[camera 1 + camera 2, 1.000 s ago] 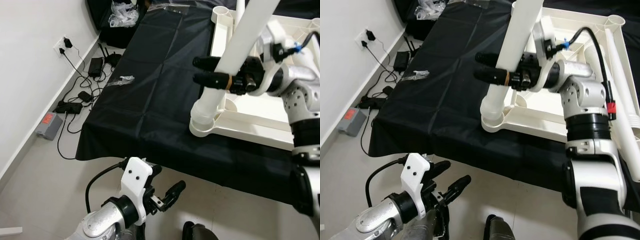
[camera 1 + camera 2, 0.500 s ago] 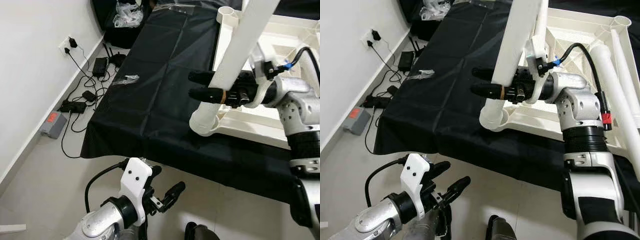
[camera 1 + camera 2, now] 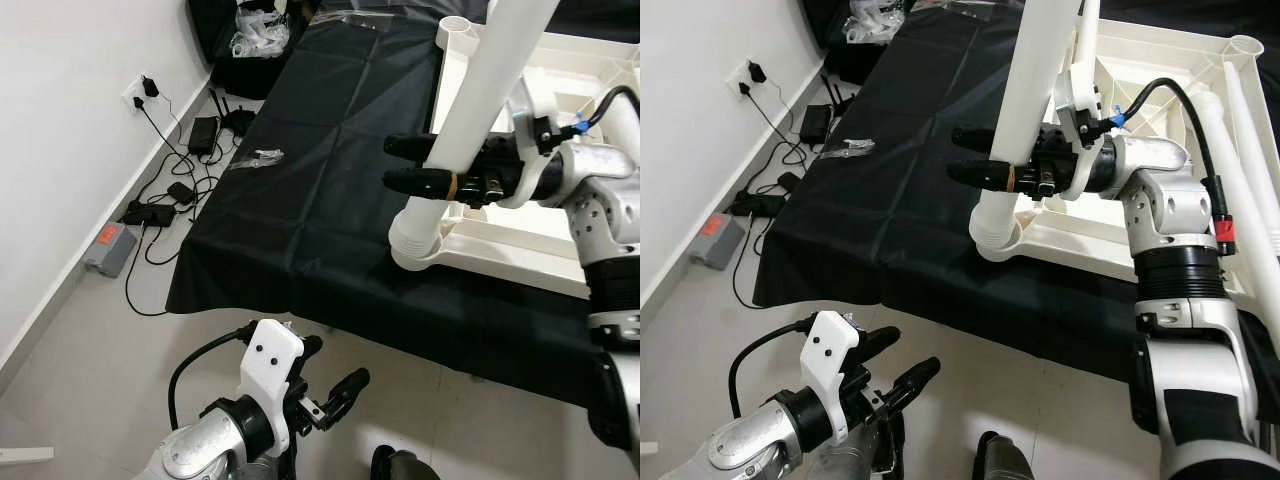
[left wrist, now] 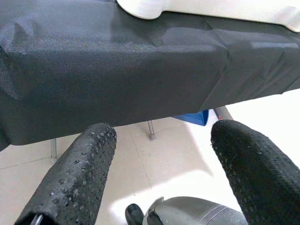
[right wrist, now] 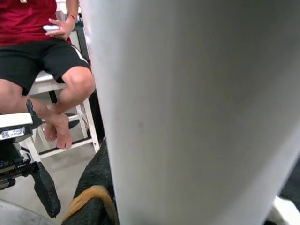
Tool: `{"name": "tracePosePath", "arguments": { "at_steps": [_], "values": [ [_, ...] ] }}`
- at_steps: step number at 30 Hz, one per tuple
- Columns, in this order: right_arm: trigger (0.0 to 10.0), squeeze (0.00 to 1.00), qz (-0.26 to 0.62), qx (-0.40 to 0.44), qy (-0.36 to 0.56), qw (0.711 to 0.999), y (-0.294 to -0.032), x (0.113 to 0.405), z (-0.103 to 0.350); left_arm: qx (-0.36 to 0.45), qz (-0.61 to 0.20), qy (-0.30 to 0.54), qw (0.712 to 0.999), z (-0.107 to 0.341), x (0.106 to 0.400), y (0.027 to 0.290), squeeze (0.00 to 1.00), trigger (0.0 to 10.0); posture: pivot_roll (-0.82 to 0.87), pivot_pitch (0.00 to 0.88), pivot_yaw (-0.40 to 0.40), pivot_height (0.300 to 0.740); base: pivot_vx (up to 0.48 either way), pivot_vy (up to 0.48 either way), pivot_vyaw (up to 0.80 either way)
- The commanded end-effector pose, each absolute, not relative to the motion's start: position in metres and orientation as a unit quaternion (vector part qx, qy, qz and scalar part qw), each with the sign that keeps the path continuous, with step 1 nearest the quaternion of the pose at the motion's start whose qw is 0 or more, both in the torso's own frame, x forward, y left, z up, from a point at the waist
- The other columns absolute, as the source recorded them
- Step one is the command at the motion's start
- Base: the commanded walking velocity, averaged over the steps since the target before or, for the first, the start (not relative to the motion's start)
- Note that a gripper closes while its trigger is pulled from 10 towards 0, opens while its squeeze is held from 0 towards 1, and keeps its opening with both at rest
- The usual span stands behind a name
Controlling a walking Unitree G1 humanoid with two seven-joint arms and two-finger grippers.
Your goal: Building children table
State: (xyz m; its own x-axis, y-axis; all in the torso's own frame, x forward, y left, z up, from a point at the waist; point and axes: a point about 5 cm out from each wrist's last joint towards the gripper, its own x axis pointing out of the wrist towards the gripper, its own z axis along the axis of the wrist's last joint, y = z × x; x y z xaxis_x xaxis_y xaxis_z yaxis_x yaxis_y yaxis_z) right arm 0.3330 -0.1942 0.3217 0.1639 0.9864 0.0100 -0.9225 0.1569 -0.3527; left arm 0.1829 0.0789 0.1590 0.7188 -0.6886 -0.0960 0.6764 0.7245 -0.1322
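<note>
A white table leg (image 3: 480,90) stands nearly upright, leaning a little, with its lower end at the near corner socket (image 3: 420,245) of the upturned white tabletop (image 3: 520,245). The tabletop lies on a table covered in black cloth (image 3: 320,180). My right gripper (image 3: 392,163) is shut on the leg about halfway up, its black fingers pointing left. In the right wrist view the leg (image 5: 197,108) is very close. My left gripper (image 3: 335,362) hangs low over the floor in front of the table, open and holding nothing, seen as the left gripper (image 4: 159,154) in its wrist view.
A second white leg (image 3: 1240,150) lies on the tabletop at the right. A small plastic bag (image 3: 258,157) rests on the cloth. Cables, chargers and a wall socket (image 3: 150,90) line the left wall. A seated person (image 5: 47,51) is in the right wrist view.
The whole view has shifted a little. My right gripper still holds the leg, which leaned further half a second ago and now stands straighter at the socket. The left arm has not moved.
</note>
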Motion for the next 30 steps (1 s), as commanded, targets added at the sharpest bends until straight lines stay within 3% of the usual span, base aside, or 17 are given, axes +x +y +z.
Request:
{"name": "tracePosePath", "arguments": {
  "at_steps": [1, 10, 30],
  "values": [
    [10.0, 0.00, 0.640, -0.161, -0.126, 0.741, -0.194, 0.330, 0.328, -0.039, -0.377, 0.081, 0.922, 0.157, 0.178, 0.081, 0.00, 10.0, 0.22, 0.280, 0.044, 0.740, 0.000, 0.000, 0.00],
    [10.0, 0.00, 0.640, -0.174, -0.125, 0.738, -0.190, 0.329, 0.322, -0.037, -0.377, 0.080, 0.922, 0.159, 0.177, 0.081, 0.00, 10.0, 0.22, 0.289, 0.048, 0.740, 0.000, 0.000, 0.00],
    [10.0, 0.00, 0.621, -0.166, -0.103, 0.759, -0.197, 0.337, 0.305, -0.039, -0.380, 0.077, 0.921, 0.162, 0.175, 0.081, 0.00, 10.0, 0.23, 0.305, 0.047, 0.740, 0.000, 0.000, 0.00]
  ]
}}
